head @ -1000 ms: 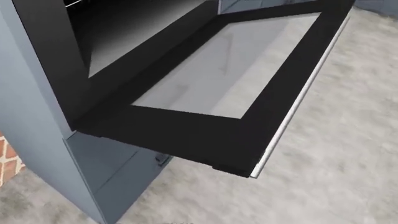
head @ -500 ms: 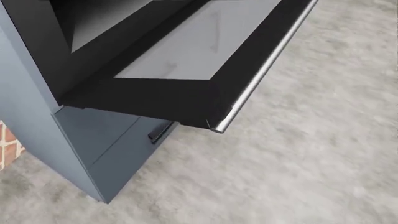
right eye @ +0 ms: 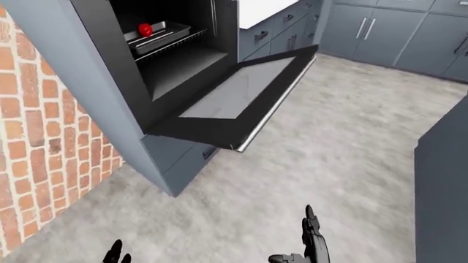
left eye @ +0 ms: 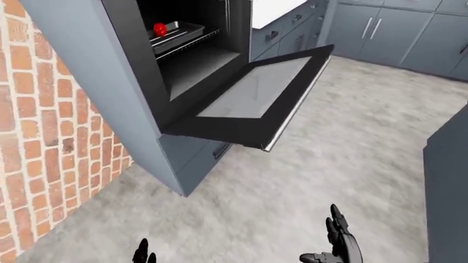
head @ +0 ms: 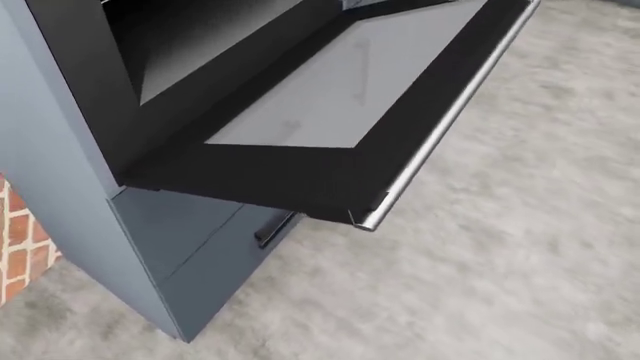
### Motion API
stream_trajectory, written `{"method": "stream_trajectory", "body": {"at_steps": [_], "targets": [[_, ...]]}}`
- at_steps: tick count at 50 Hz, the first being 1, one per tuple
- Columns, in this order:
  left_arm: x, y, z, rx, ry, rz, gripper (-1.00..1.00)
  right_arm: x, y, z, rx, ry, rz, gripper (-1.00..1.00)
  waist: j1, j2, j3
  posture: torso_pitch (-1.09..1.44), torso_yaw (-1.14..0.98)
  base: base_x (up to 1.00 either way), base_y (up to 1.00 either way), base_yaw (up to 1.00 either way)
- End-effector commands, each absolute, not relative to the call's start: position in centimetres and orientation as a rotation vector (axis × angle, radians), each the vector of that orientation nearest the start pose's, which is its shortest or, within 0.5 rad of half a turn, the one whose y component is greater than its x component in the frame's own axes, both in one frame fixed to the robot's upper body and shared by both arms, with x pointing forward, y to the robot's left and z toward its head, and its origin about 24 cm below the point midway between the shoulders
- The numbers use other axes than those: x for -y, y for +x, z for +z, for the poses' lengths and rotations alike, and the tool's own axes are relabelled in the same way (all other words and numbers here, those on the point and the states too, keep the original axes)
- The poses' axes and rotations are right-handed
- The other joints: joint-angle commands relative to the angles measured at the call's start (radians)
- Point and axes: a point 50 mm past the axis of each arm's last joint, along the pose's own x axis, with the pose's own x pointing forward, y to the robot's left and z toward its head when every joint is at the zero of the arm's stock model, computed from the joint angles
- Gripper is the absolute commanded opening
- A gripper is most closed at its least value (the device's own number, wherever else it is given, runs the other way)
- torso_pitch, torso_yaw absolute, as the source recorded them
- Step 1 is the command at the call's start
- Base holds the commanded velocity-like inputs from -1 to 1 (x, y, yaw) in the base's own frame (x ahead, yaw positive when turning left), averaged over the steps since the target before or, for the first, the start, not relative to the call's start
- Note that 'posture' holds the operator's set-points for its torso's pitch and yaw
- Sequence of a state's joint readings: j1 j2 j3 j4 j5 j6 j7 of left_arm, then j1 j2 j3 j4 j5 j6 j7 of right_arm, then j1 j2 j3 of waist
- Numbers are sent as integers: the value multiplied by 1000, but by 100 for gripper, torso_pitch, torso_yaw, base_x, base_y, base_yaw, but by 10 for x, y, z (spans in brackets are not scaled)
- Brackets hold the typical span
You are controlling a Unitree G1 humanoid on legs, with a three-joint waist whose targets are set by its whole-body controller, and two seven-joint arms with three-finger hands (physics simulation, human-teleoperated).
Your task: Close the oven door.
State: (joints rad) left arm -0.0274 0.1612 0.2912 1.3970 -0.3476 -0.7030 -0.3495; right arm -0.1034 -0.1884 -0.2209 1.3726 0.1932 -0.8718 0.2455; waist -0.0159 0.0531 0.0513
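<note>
The oven door (left eye: 252,98) hangs partly open, tilted up above level, black-framed with a glass pane and a silver handle bar (left eye: 296,104) along its outer edge. The oven cavity (left eye: 186,49) above it holds a metal tray (left eye: 175,32) on a rack with a red object (left eye: 159,28) in it. My right hand (left eye: 333,249) shows at the bottom of the left-eye view, fingers spread open and empty, well below the door. Only the fingertips (left eye: 143,253) of my left hand show at the bottom edge.
A brick wall (left eye: 44,142) runs down the left. Below the oven sits a grey drawer with a dark handle (head: 272,226). Grey cabinets (left eye: 380,33) line the top right, and another grey cabinet side (left eye: 447,186) stands at the right edge. The floor is grey concrete.
The head view has shifted: the door dropped toward the top of the picture half a second ago, and now sits a little lower again. The door itself is partly open, tilted up a little more than before.
</note>
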Motion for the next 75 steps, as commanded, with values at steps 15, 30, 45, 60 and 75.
{"method": "stream_trajectory", "body": {"at_steps": [15, 30, 45, 60, 75], "targets": [[-249, 118, -125, -499, -207, 292, 100, 240, 165, -98, -290, 7, -153, 100, 30, -87, -13, 0, 0, 22, 0, 0], [-249, 119, -125, -499, -210, 292, 100, 240, 166, -98, -290, 29, -155, 100, 1, -19, -20, 0, 0, 17, 8, 0], [-249, 119, -125, -497, -211, 294, 100, 240, 167, -98, -292, 54, -165, 100, 4, -92, -29, 0, 0, 5, 21, 0], [-249, 119, -125, -496, -213, 294, 100, 241, 167, -98, -284, 64, -172, 100, 3, 2, -22, 0, 0, 0, 19, 0], [-249, 119, -125, -494, -211, 292, 100, 248, 177, -97, -310, 70, -260, 100, 10, -67, -49, 0, 0, 0, 0, 0]]}}
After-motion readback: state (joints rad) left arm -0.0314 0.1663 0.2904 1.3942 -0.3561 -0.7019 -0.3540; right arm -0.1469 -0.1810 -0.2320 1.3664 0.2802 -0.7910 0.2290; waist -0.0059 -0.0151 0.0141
